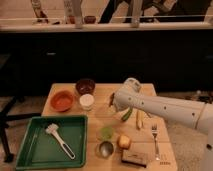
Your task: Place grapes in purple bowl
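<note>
The purple bowl [85,85] stands upright at the back of the wooden table [102,120], left of centre. My white arm reaches in from the right, and its gripper [113,100] hangs low over the table, a little right of the bowl. It is over the spot where the grapes lay, so the grapes are hidden under it. The jaws stand open, and I see nothing lifted in them.
An orange bowl [62,100] and a white cup [86,101] sit in front of the purple bowl. A green pepper [127,115] lies under the arm. A green tray [30,142] holding a brush [60,140] is front left. A metal cup [105,148], a fork [155,139] and a dark sponge [134,158] are at the front.
</note>
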Available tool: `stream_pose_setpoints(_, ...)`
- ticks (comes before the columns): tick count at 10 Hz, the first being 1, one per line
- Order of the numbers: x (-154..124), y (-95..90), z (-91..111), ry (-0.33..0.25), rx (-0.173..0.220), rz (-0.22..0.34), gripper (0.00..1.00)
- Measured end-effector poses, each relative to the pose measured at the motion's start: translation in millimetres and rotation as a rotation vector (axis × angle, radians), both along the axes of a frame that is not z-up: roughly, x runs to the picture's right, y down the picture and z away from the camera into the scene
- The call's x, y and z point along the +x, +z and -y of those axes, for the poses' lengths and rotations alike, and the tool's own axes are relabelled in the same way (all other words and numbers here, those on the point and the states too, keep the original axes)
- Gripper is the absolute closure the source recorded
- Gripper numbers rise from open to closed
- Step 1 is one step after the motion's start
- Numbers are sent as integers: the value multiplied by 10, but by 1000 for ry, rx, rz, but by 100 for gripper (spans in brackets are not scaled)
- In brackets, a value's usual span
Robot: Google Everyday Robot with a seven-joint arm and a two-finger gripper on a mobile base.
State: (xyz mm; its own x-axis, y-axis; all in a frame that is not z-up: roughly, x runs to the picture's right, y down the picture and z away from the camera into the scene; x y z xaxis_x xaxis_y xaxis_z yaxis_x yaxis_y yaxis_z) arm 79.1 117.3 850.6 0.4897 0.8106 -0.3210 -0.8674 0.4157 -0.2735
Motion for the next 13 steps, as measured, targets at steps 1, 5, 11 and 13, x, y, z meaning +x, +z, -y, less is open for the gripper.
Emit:
stream_pose_setpoints(1,-8,9,10,-1,0,1,20)
stream_pose_setpoints(5,-9,7,7,0,1,3,20)
stream_pose_setpoints(11,-8,156,-60,176,68,-104,20)
stream_pose_setpoints(13,-91,368,-39,180,45,-115,20)
